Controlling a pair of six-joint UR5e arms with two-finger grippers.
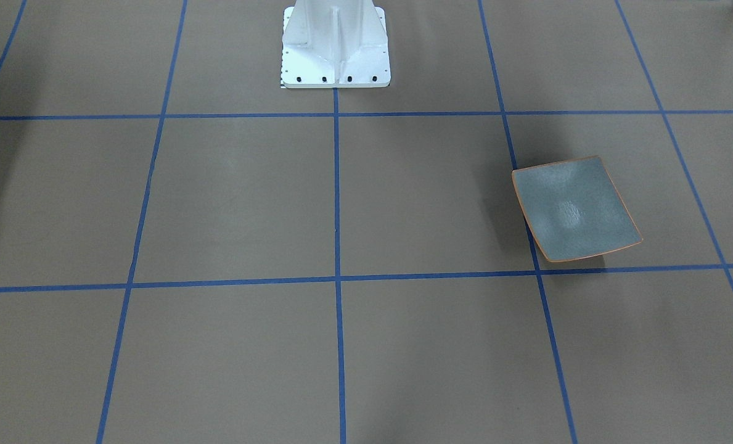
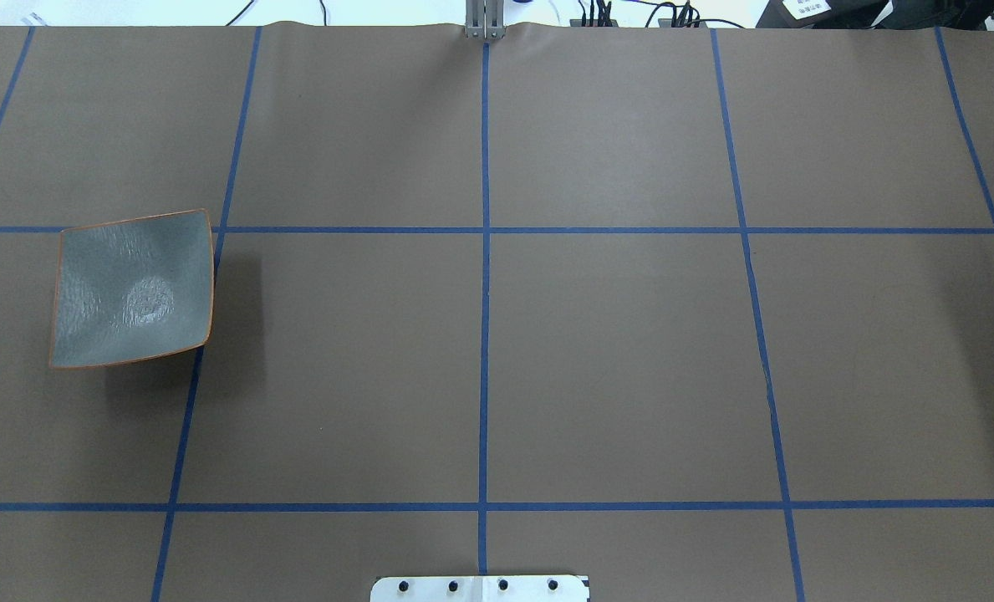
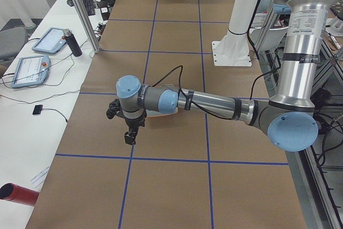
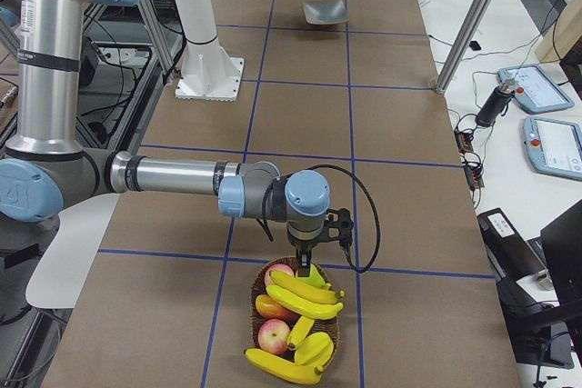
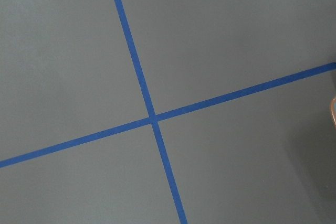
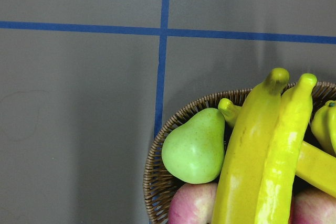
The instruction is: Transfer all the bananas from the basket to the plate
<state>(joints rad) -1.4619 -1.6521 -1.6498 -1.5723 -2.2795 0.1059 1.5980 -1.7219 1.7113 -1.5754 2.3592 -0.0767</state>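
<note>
The plate (image 2: 133,288) is sitting on the left side of the table (image 2: 614,351). The left gripper (image 3: 130,137) is hanging over the table just beside the plate. I cannot tell if its fingers are apart or together. On the right, the bananas (image 4: 305,300) are lying in the basket (image 6: 157,182) with a pear (image 6: 193,145) and apples (image 4: 273,335). The right gripper (image 4: 303,263) is hanging over the basket's edge, and I cannot tell about its fingers either.

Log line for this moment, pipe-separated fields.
plate empty | bananas in basket | right gripper by basket | left gripper near plate | grips unclear
</note>
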